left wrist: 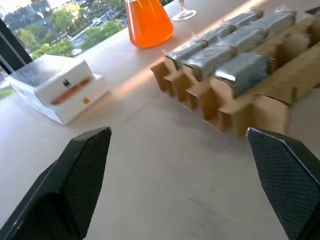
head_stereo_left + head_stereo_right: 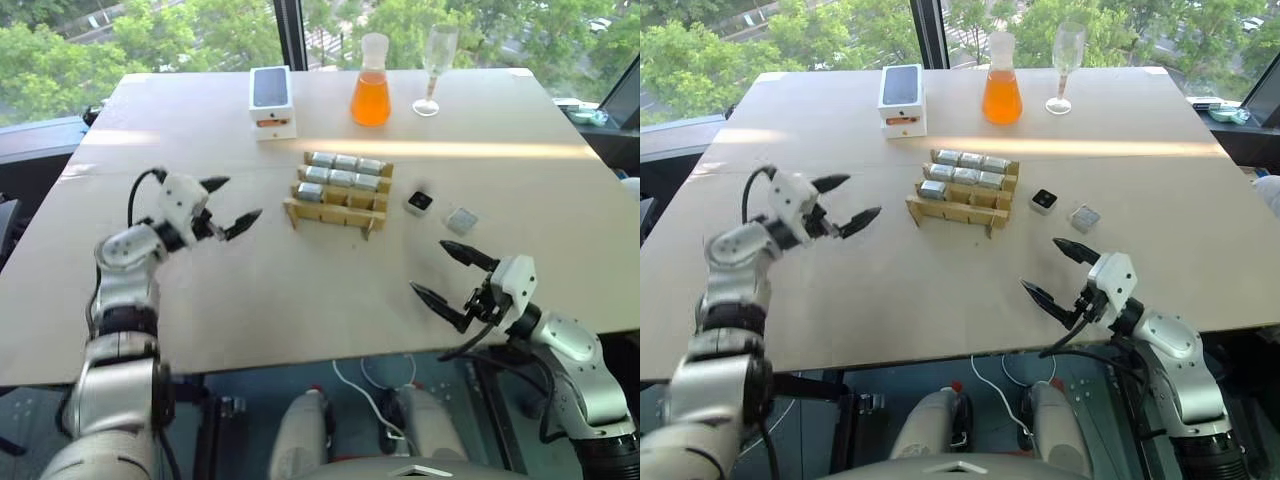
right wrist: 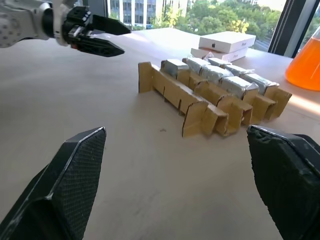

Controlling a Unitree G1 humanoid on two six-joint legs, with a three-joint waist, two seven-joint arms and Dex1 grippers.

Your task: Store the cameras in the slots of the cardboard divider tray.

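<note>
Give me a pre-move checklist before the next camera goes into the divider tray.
1. Left gripper jaws open, holding nothing: ok.
2. Right gripper jaws open, holding nothing: ok.
3. Loose cameras reachable: two, a black-faced camera and a grey camera, lie on the table right of the cardboard divider tray: ok.
4. Free slots: front row has two: ok.
5. Phone box, orange flask and glass stand behind the tray, apart: ok.

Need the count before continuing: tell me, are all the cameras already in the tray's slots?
No: two cameras lie on the table beside the cardboard divider tray.
</note>
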